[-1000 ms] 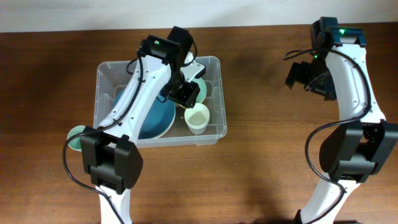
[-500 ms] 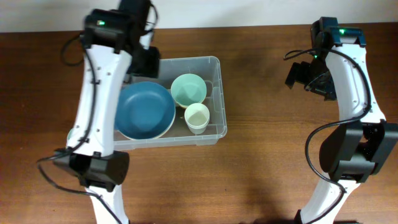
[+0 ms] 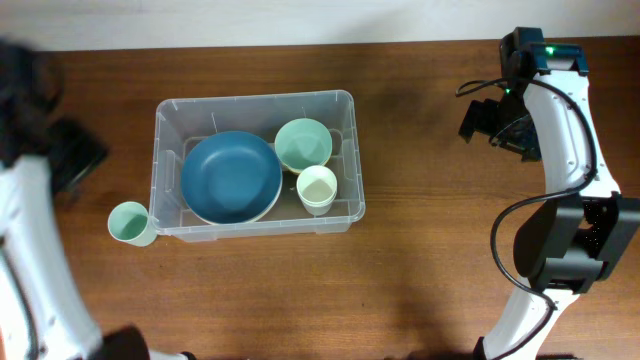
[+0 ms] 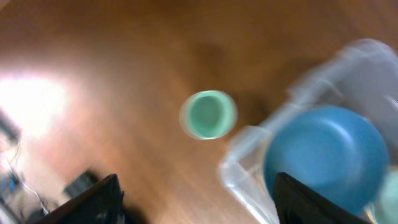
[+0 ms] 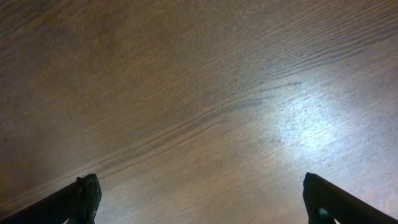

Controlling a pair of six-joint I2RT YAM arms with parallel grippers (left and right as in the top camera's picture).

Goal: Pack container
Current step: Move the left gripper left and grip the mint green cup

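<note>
Noted mint-green plastic cup (image 3: 130,223) upright just beside near-left corner of large clear rectangular plastic container (image 3: 258,98), left of centre on brown wooden table (image 3: 420,250); inside, round blue bowl (image 3: 231,177), mint bowl (image 3: 303,144), white cup (image 3: 317,189). Found left gripper (image 4: 196,180), right gripper (image 5: 199,180) spread wide, empty.

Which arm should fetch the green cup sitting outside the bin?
Left. Its wrist view looks straight down at the cup, open jaws below it; the right arm sits far off, past the bin's other end.
</note>
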